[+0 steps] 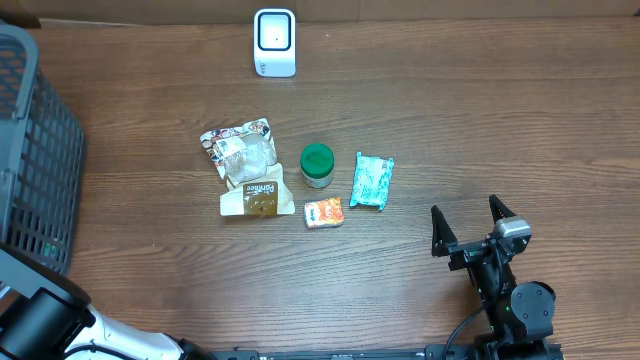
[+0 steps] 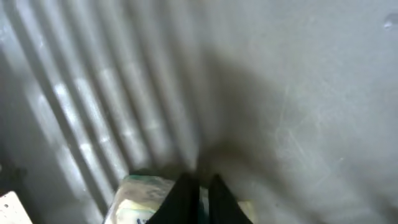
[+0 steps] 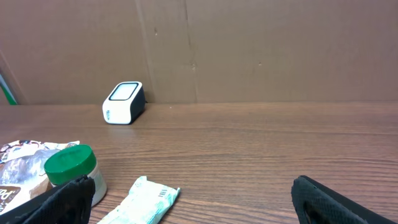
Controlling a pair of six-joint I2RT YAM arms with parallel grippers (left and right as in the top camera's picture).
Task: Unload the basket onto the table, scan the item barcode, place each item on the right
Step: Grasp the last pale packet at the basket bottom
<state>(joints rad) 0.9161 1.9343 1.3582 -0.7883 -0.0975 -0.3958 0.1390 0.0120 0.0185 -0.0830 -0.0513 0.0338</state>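
items: four lie in a loose cluster mid-table, all of them free of both grippers
snack bag point(image 1: 248, 168): crinkly, silver and brown, lying flat at the cluster's left
green-lid jar point(image 1: 317, 165): upright, just right of the snack bag
teal packet point(image 1: 372, 181): flat, right of the jar and apart from it
orange packet point(image 1: 324, 212): small, in front of the jar, near the snack bag's lower corner
barcodes: none legible in any view
scanner point(image 1: 274, 42): white box with a dark window, at the far edge of the table point(image 1: 500, 100), well apart from the cluster, roughly in line with the snack bag
right gripper point(image 1: 466, 208): fingers spread wide with nothing between them; it sits well above the table, near side, right of the cluster and apart from the teal packet; its camera looks across the jar and teal packet to the scanner
left gripper point(image 2: 199, 179): fingers pinched together, with only a sliver of gap showing in the wrist view
pale packet point(image 2: 140, 199): white with a green edge, directly below the left fingertips; can't tell whether the tips have hold of it or only touch it
basket point(image 1: 30, 150): dark grid-walled bin at the table's left edge; ribbed grey wall fills the left wrist view
left arm point(image 1: 50, 320): its links show overhead, bottom-left beside the basket; the gripper itself is at the left edge of that view
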